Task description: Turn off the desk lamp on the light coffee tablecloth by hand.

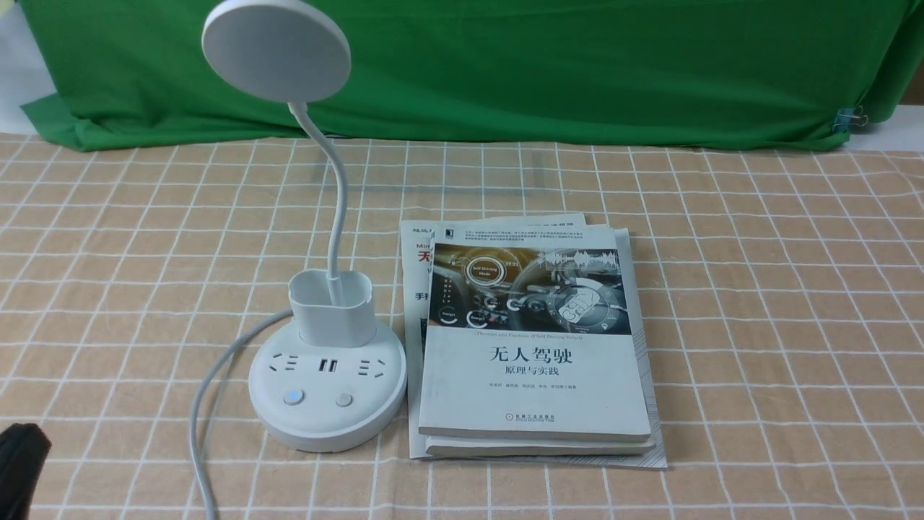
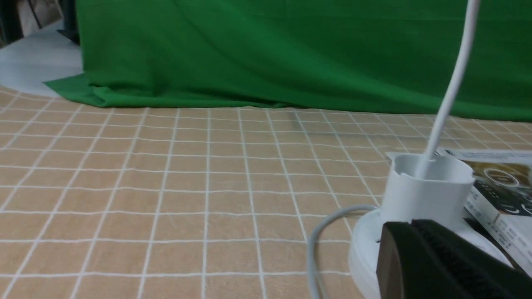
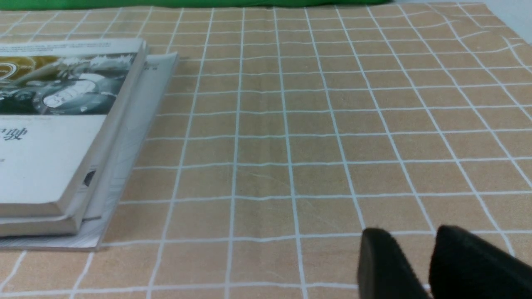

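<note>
The desk lamp [image 1: 328, 393] stands on the light coffee tablecloth [image 1: 758, 289], at about 7 o'clock from the front view's middle. A stack of books [image 1: 538, 347] lies just beside its base at 3 o'clock.

Our left tool [image 2: 432, 253] is moving above the table at the base's 8 o'clock. The tool is shut, holding nothing. The right tool [image 3: 413, 253] has its fingers slightly parted, holding nothing.

Of the 2 buttons, the glowing button [image 1: 293, 396] sits at 9 o'clock of the plain button [image 1: 344, 399]; pressing the wrong one may leave the light on. A slanted push could skid the base, and the cord [image 1: 206, 404] could snag our approach.
</note>
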Action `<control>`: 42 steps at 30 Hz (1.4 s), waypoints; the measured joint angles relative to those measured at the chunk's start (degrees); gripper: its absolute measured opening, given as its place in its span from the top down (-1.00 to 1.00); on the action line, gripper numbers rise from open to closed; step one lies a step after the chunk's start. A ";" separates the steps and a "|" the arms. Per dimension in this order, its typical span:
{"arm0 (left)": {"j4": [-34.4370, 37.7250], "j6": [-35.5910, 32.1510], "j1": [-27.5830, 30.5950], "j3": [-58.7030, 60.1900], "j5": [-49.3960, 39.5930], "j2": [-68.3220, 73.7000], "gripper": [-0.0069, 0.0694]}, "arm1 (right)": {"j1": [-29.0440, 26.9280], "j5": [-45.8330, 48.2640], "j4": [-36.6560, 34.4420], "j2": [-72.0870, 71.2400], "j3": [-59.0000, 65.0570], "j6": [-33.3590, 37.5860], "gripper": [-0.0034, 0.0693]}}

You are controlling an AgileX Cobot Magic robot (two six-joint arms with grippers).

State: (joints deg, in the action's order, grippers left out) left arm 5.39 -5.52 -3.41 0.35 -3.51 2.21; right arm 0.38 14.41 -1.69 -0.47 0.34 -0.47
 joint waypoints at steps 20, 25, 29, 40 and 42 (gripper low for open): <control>2.29 0.58 1.07 0.04 -13.75 -2.24 0.82 | 0.00 0.00 0.00 0.00 0.00 0.00 0.24; 2.29 0.58 1.18 0.04 -13.75 -2.24 0.82 | 0.00 0.00 0.00 0.00 0.00 0.00 0.24; 2.29 0.58 1.42 0.04 -13.75 -2.24 0.82 | 0.00 0.00 0.00 0.00 0.00 0.00 0.24; 2.36 0.58 1.48 0.04 -13.75 -2.24 0.82 | 0.00 0.00 0.00 0.00 0.00 0.00 0.24; 2.36 0.58 1.48 0.04 -13.75 -2.24 0.82 | 0.00 0.00 0.00 0.00 0.00 0.00 0.24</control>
State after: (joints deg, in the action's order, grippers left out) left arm 7.75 -4.95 -1.92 0.38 -17.25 -0.03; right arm 0.38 14.41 -1.69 -0.47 0.34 -0.47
